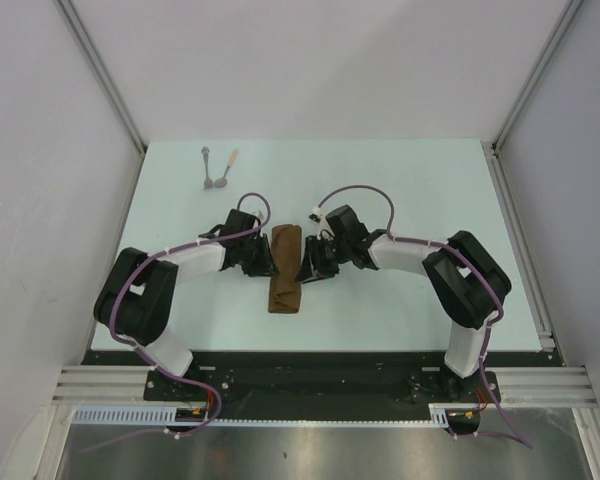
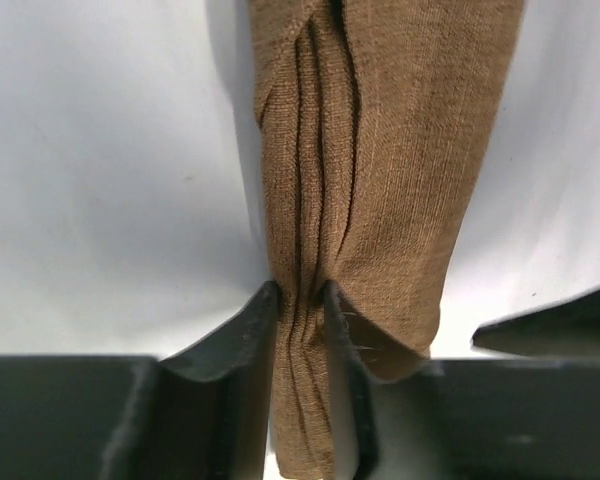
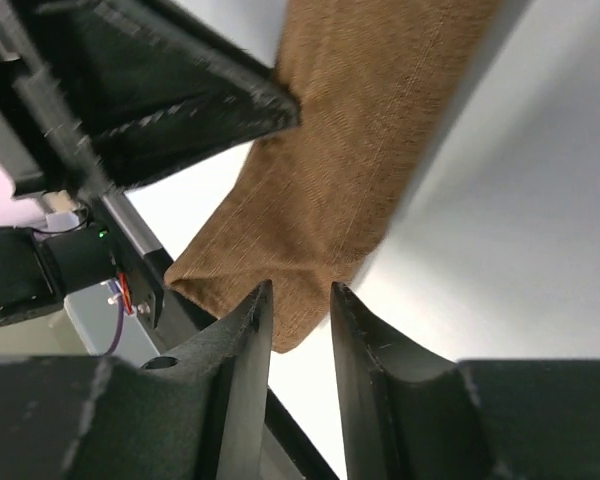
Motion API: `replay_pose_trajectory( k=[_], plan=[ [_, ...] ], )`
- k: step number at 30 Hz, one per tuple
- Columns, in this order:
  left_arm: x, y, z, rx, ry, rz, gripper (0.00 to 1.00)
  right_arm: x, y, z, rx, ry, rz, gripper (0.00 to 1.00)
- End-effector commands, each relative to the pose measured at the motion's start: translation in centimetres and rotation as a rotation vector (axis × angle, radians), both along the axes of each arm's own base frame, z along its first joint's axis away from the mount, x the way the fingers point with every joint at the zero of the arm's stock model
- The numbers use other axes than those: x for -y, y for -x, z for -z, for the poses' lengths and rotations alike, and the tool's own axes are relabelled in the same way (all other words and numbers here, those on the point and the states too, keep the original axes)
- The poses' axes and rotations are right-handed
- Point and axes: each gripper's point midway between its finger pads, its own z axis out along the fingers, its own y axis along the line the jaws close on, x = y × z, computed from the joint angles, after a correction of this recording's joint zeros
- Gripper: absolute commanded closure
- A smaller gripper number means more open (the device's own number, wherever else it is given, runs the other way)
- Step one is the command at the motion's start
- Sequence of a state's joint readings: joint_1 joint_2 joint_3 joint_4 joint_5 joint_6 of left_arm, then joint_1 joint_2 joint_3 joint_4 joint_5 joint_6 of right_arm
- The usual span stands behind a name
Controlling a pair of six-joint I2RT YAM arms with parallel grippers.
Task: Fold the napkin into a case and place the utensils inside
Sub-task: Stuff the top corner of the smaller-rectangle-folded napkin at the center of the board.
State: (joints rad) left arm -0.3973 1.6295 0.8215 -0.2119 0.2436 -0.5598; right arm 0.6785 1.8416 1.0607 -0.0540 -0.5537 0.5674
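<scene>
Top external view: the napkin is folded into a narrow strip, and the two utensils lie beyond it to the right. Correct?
Not quite. The utensils lie beyond the napkin to its left, not its right, as the top external view shows. The napkin is indeed folded into a narrow strip.

We see bright, even light from above, with soft shadows. Just past the left gripper [image 2: 300,300], the case [image 2: 380,150] shows sharp weave; beyond the right gripper [image 3: 300,295], farther shapes blur.
</scene>
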Motion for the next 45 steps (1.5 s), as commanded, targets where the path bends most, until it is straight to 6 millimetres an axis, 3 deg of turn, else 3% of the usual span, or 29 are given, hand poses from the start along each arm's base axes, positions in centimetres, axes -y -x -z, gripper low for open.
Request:
replay_pose_trajectory(
  k=[1,8,9,15,18,22,24,27,28,30,33,34,35,37,40,45],
  plan=[
    [-0.5,-0.8,-0.6,0.014,0.014,-0.022,0.79,-2.9,-0.1,-3.7,0.079,-0.116,-0.042,0.67],
    [0.0,-0.5,-0.5,0.015,0.053,-0.028,0.92,-5.7,1.1,-3.5,0.039,-0.188,-0.098,0.73],
    [-0.1,-0.3,-0.2,0.009,0.052,-0.031,0.93,-6.1,1.4,-2.7,0.014,-0.191,-0.108,0.73],
    [-0.4,-0.3,-0.1,0.007,0.062,-0.049,0.93,-8.0,3.3,-1.2,-0.063,-0.235,-0.152,0.78],
    [-0.7,-0.8,-0.9,0.021,0.067,-0.063,0.83,-8.4,4.4,0.3,-0.092,-0.243,-0.159,0.81],
    [-1.1,-1.0,-2.3,0.036,0.072,-0.073,0.59,-8.1,4.5,2.6,-0.088,-0.209,-0.145,0.83],
    [-1.3,-0.7,-2.6,0.033,0.071,-0.076,0.56,-8.0,4.0,3.0,-0.044,-0.197,-0.134,0.83],
    [-1.5,-0.5,-2.7,0.026,0.079,-0.082,0.58,-7.2,3.8,4.7,-0.016,-0.124,-0.137,0.83],
    [-1.4,-0.8,-3.0,0.034,0.097,-0.080,0.64,-7.0,3.9,5.2,-0.003,-0.106,-0.147,0.83],
    [-1.0,-1.8,-3.9,0.047,0.105,-0.075,0.70,-6.4,4.1,5.9,-0.001,-0.081,-0.153,0.83],
    [-0.6,-4.2,-5.7,0.116,0.100,-0.065,0.67,-5.5,4.6,7.0,-0.031,-0.073,-0.157,0.83],
    [-0.7,-4.4,-4.8,0.091,0.075,-0.062,0.62,-5.6,4.4,6.8,-0.018,-0.101,-0.155,0.84],
    [-0.4,-5.4,-5.3,0.092,0.072,-0.057,0.61,-5.5,4.5,6.7,-0.029,-0.116,-0.154,0.84],
    [0.1,-5.3,-3.9,0.034,0.064,-0.034,0.55,-5.0,4.5,6.8,-0.033,-0.124,-0.157,0.84],
    [1.4,-5.4,-3.7,0.025,0.091,0.001,0.46,-4.6,4.6,6.9,-0.042,-0.131,-0.167,0.85],
    [1.1,-5.2,-1.8,-0.026,0.001,-0.007,0.44,-4.0,4.9,6.3,-0.060,-0.171,-0.163,0.86]
  ],
)
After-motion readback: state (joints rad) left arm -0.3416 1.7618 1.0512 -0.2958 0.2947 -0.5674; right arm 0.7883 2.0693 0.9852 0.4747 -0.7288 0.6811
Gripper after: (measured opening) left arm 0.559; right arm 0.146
